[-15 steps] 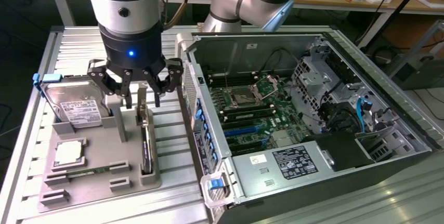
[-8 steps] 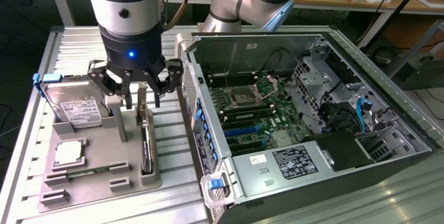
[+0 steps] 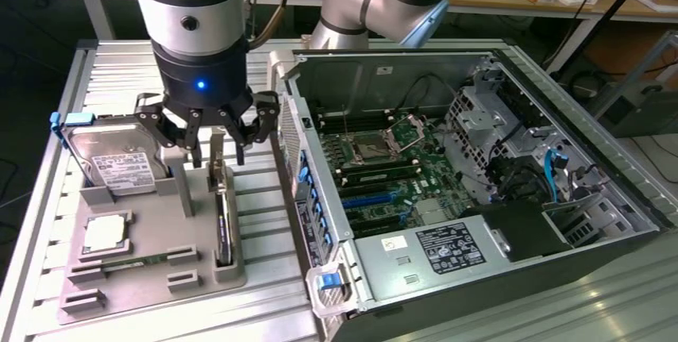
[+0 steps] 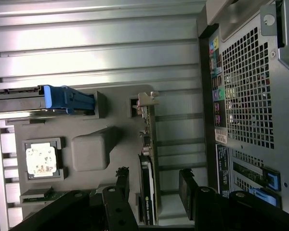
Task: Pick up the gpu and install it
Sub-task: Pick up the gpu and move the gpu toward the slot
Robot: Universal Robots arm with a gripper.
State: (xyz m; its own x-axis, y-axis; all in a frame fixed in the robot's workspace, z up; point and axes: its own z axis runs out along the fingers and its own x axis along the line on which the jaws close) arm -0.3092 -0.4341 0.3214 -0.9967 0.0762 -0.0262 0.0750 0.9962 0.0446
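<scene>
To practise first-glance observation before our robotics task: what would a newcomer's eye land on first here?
The open computer case with its motherboard bared, on the exterior view's right. Beside it, the black end effector hangs open over the gpu, which stands on edge in a grey tray.

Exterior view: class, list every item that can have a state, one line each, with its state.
gripper, jaws open, astride the gpu's top
gpu, on edge in the grey holder, not lifted
hard drive, propped in its holder slot
computer case, on its side, panel off
</scene>
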